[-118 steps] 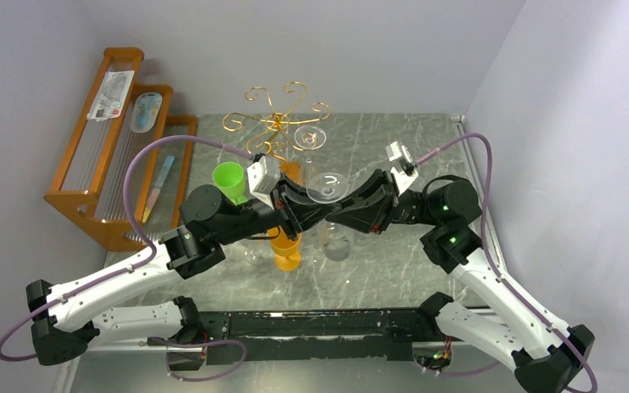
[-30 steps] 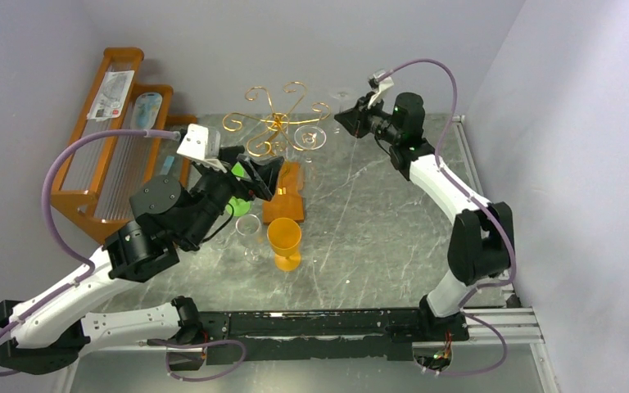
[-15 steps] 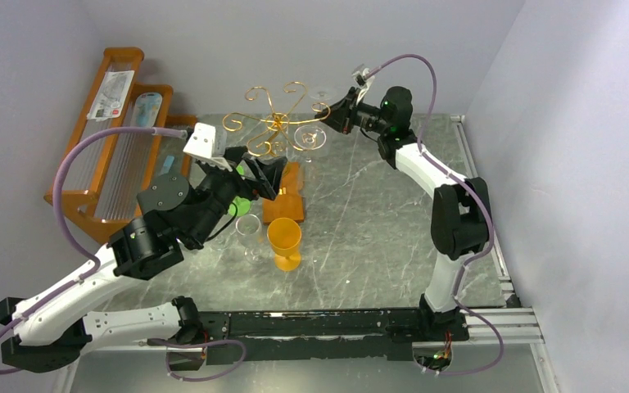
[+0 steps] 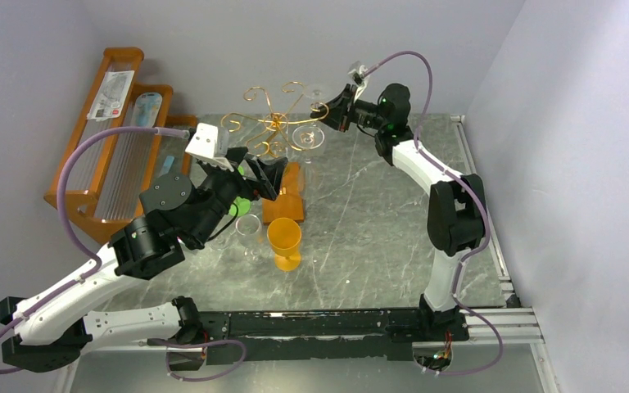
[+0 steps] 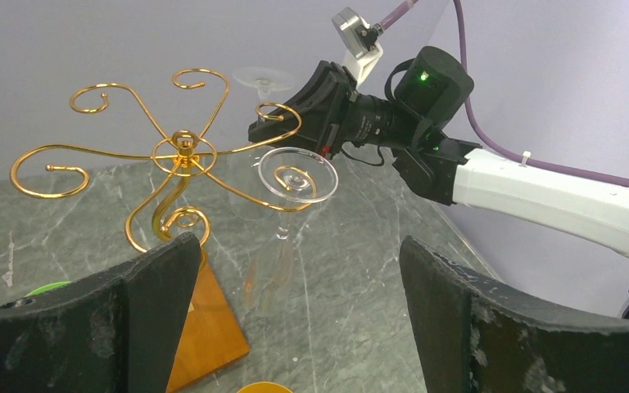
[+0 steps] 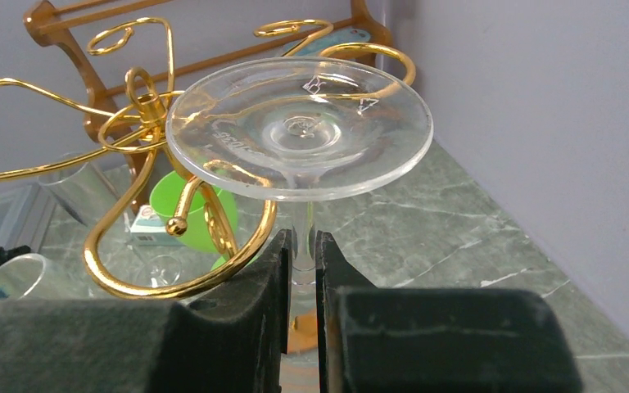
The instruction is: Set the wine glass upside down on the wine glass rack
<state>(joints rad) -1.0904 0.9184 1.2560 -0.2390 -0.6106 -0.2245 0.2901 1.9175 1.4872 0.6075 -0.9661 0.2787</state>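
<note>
The right gripper [image 6: 301, 247] is clamped narrow on the stem of the wine glass [image 6: 301, 127], which is held upside down: the flat round foot sits at 12 o'clock above the fingers, and the bowel end is hidden below them. At 9 o'clock of the stem, just beside it, one curled arm of the wine glass rack [image 5: 183, 143] sweeps round. Whether the wire touches the stem cannot be told.

In the top view the right arm [image 4: 450, 205] is stretched long toward the 12 o'clock edge of the table [image 4: 377, 229], its wrist level and pointing to 9 o'clock at the rack's 3 o'clock side.

The left gripper [image 5: 299, 246] stands wide and holds nothing. Its arm is bent and aims toward 1 o'clock at the rack from the near side.

The glass is clear and thin, with faint lettering on the foot. The rack is thin gold wire, with spiral arms spreading from a small knobbed hub on a curved stem, on a flat orange-brown base [image 5: 209, 327]. A second clear glass [image 5: 297, 174] hangs foot-up from another arm, at 4 o'clock of the hub. The table is grey-green veined stone. At 6 o'clock of the rack stands an orange goblet [image 4: 284, 241]. A stepped wooden shelf [image 4: 106, 139] sits at 9 o'clock.
</note>
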